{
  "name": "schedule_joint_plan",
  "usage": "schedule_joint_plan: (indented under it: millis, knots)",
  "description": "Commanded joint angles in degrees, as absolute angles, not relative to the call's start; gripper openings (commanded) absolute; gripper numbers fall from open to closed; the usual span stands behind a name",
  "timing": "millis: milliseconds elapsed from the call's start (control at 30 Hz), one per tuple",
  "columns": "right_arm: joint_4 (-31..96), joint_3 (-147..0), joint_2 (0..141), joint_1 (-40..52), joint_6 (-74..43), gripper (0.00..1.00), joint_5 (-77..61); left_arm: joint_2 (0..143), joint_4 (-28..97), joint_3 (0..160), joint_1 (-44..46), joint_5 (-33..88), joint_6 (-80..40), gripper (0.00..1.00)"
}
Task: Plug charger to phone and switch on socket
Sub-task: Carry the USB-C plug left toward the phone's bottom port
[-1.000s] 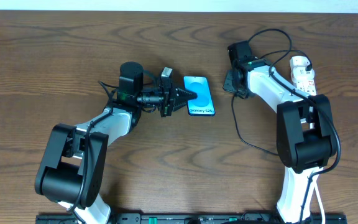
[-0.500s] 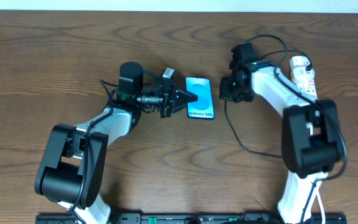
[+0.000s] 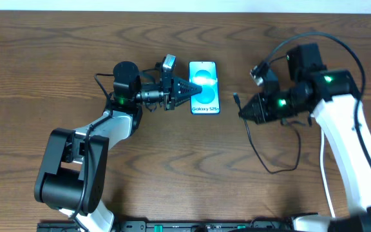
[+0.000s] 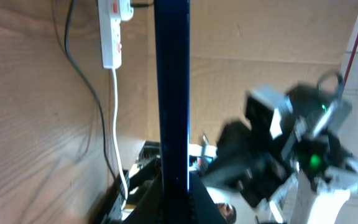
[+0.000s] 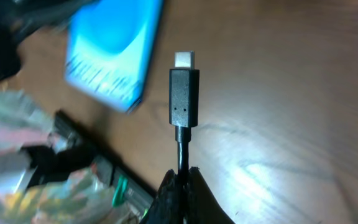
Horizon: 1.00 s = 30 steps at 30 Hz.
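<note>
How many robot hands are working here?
2. The left hand grips the phone by its edge; the right hand, beside the phone, pinches the charger cable. No others visible.

Overhead: even room light, with soft, faint shadows on the desk (image 3: 44, 64). The phone (image 3: 204, 90) screen glows, washed white near its middle.
Left wrist view: right arm (image 4: 297, 149) smeared by blur, its green lamp (image 4: 314, 162) flaring; phone edge near-black.
Right wrist view: dimmer. Charger plug (image 5: 184, 93) sharp, phone blurred, pale glare on the desk.
</note>
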<state>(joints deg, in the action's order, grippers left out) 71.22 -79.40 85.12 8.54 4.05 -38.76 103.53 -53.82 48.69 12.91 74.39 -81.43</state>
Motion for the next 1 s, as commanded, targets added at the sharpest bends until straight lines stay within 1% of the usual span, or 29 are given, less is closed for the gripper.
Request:
schedule_joint_plan:
  millis: [0, 100, 167, 300, 333, 433, 533, 700, 967]
  knots:
    - [71.7, -75.9, 78.2, 9.0, 9.1, 0.01, -45.9, 103.2, -54.6, 50.2, 12.9, 69.6, -81.8, 0.08]
    - [69.4, -69.9, 71.1, 9.3, 7.3, 0.01, -47.8, 103.2, -54.6, 50.2, 13.5, 64.5, -83.9, 0.08]
    - [65.5, -64.7, 66.9, 10.3, 2.9, 0.01, -48.0, 103.2, -54.6, 50.2, 14.5, 60.8, -85.7, 0.08]
    - [53.6, -54.1, 60.4, 13.7, -7.0, 0.01, -47.9, 103.2, -54.6, 50.2, 17.3, 54.8, -86.1, 0.08]
    - [47.6, -50.3, 59.0, 15.9, -12.8, 0.01, -45.6, 103.2, -54.8, 50.2, 18.3, 54.0, -86.0, 0.07]
    - [44.4, -47.9, 58.9, 18.9, -18.3, 0.01, -38.6, 103.2, -57.3, 50.2, 18.7, 54.7, -83.9, 0.08]
    - [43.2, -47.8, 60.1, 21.0, -18.9, 0.01, -35.5, 103.2, -61.7, 50.2, 18.2, 57.3, -82.7, 0.07]
    - [41.1, -47.8, 60.9, 21.1, -22.2, 0.01, -34.1, 103.2, -61.9, 50.2, 17.5, 58.7, -82.7, 0.07]
    - [39.7, -47.8, 60.9, 21.1, -22.3, 0.01, -34.2, 103.2, -61.8, 50.1, 17.1, 59.9, -82.6, 0.07]
